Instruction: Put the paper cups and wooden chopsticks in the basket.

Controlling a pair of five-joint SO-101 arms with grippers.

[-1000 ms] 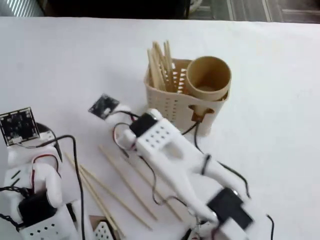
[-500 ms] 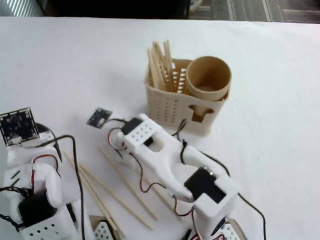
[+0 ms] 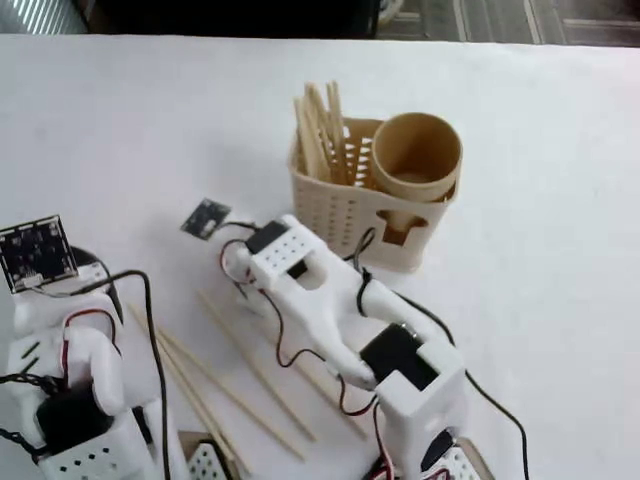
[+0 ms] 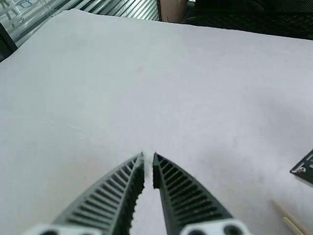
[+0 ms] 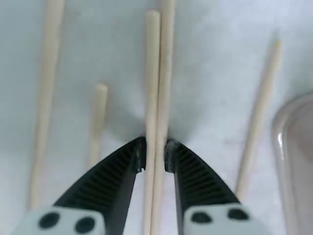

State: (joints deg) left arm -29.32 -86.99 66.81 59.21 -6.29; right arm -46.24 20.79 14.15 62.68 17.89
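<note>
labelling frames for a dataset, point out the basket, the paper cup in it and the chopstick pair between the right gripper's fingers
basket (image 3: 345, 215): high view, perforated front wall
paper cup (image 3: 418, 150): high view, inside wall seen through its open mouth
chopstick pair (image 5: 152, 73): right wrist view, shaft of one stick

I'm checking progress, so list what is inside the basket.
The basket holds a bundle of wooden chopsticks standing on end and, beside them, a paper cup, mouth up. Its floor and the chopsticks' lower ends are hidden behind its wall.
</note>
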